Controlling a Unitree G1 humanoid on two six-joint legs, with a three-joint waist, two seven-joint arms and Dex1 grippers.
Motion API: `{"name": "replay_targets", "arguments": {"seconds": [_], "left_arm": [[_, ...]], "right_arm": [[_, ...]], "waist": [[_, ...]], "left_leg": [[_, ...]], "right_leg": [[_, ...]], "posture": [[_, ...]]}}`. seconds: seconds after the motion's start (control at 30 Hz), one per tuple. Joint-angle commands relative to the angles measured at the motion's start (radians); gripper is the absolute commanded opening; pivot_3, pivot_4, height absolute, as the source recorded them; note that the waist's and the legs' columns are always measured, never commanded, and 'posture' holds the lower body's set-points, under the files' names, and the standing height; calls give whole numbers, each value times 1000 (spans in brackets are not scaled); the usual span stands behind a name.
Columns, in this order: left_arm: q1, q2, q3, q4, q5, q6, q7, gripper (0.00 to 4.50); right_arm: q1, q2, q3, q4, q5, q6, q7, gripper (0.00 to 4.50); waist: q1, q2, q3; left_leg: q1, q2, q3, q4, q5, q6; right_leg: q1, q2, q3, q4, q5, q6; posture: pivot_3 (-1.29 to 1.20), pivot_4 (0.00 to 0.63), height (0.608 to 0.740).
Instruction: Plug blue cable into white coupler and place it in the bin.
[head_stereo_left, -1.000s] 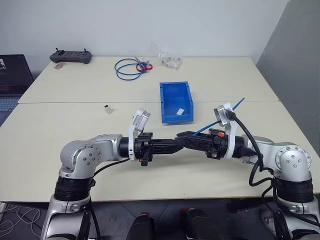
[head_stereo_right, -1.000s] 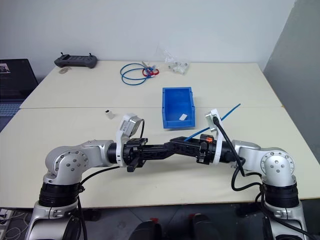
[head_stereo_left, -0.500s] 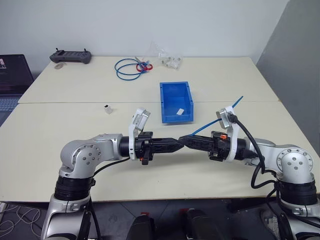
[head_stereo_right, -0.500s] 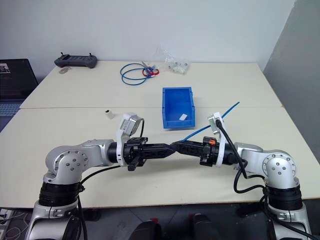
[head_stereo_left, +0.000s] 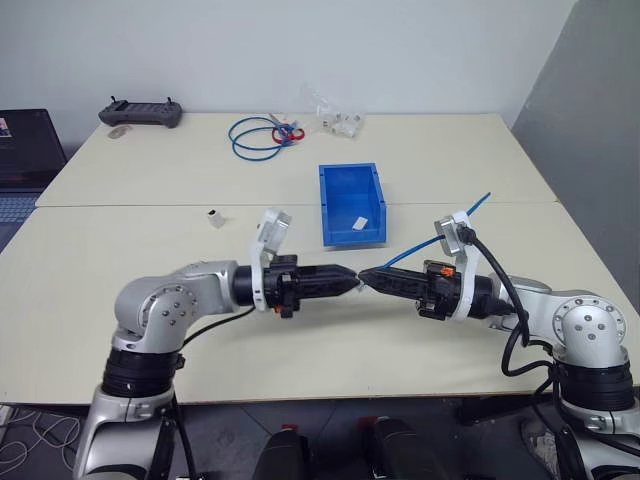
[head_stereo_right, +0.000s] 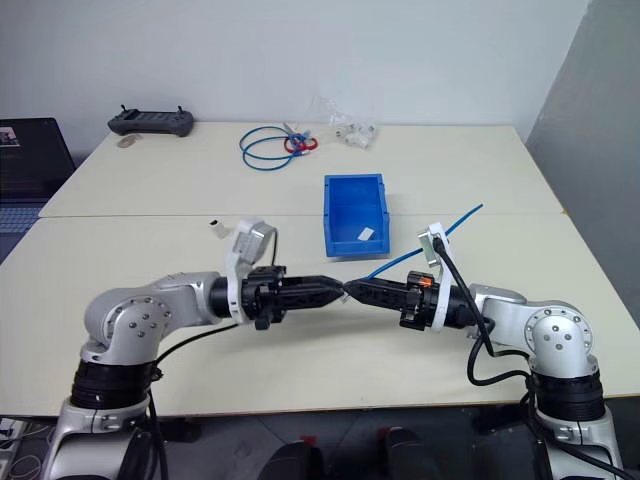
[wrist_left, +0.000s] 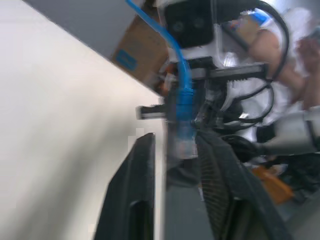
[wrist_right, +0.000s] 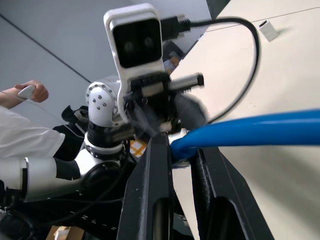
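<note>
Right gripper jaws clamped on plug end of blue cable; cable trails back over right wrist, well above surface. Left gripper tip to tip with right gripper, just in front of bin; jaws parted slightly around plug, firm grip cannot be told. White coupler on surface left of bin, well apart from it.
</note>
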Motion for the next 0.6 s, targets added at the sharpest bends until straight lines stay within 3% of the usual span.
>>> {"name": "replay_targets", "arguments": {"seconds": [0.03,0.13,0.3,0.4,0.6], "left_arm": [[39,44,13,44,158,-176,37,2250],[80,19,25,70,330,-302,239,2822],[93,-117,49,231,682,-482,792,3822],[53,-197,82,340,772,-552,1005,3822],[-124,-332,164,714,788,-714,1222,3822]], "right_arm": [[0,2,-24,-1,-60,-59,-14,212],[-1,3,-42,26,-110,-92,-30,212],[-2,5,-34,70,-220,-146,-13,212],[-15,12,-34,76,-236,-148,-3,212],[-52,10,-46,88,-256,-140,1,212]], "waist": [[0,0,0],[3,0,0],[20,0,0],[23,-2,1],[28,-6,3]], "left_leg": [[0,0,0,0,0,0],[-1,0,0,-1,0,0],[-1,-1,0,0,0,0],[-2,-1,0,0,0,0],[-4,-3,0,1,0,0]], "right_leg": [[0,0,0,0,0,0],[0,-1,0,-1,0,0],[0,-7,0,-2,1,1],[0,-9,-1,-3,1,1],[-1,-12,-3,-2,2,3]], "posture": [[0,150,740],[0,150,740],[0,150,740],[0,150,740],[0,150,740]]}}
